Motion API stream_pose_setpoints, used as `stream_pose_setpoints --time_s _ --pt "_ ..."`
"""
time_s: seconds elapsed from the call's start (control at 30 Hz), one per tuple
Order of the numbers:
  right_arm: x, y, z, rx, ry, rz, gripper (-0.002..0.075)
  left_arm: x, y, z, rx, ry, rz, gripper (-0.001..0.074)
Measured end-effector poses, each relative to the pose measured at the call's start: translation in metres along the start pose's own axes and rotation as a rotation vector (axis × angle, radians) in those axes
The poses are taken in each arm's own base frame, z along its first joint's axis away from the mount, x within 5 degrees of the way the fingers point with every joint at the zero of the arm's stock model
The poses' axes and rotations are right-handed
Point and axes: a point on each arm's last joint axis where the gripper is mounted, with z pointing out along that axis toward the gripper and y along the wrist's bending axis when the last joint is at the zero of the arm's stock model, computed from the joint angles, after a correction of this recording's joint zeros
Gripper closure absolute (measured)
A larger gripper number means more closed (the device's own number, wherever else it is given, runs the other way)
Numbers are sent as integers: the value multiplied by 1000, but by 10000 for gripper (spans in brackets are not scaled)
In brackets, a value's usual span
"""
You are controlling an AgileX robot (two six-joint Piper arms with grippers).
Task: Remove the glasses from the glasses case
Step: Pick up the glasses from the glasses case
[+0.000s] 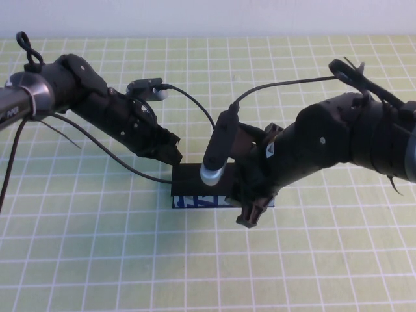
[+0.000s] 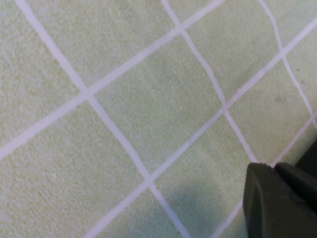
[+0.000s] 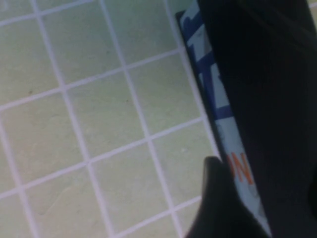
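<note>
just under our right gripper [image 1: 253, 211] sits the glasses case [image 1: 192, 185], lid down and flat as far as we can tell, its pale lettered front facing out toward us. in the right wrist view one dark finger [image 3: 218, 208] hangs just outside that lettered front, close against it, so we judge the jaws spread around the case's right end rather than pinching anything. the glasses are not visible; we take them to be inside. behind the case's far left corner rests our left gripper [image 1: 170, 151], low over the green gridded mat [image 1: 97, 260]; we cannot tell how its jaws stand. to open the lid well, we want the left gripper bracing the case while the right fingertip catches the lid's front lip, not the box wall, and lifts slowly toward the hinge. hooking too low would tip the whole case.
</note>
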Motion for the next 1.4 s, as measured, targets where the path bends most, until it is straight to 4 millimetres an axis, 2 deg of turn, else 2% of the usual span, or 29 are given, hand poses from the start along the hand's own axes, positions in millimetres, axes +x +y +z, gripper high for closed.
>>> stream_pose_setpoints --time_s 0.2,0.43,0.9,1.23,1.3,1.4 --pt "0 -6 13 57 -19 -36 391 0 0 0 0 0 0 739" --pt "5 -5 30 37 13 -34 391 0 0 0 1 -1 -1 739" --pt "9 -6 49 49 23 -95 401 0 0 0 1 -3 -2 739" --pt "8 -9 52 69 18 -119 482 0 0 0 1 -4 -2 739" --pt "8 -9 51 73 16 -123 514 0 0 0 1 -4 -2 739" --pt "8 -10 51 78 21 -137 604 0 0 0 1 -4 -2 739"
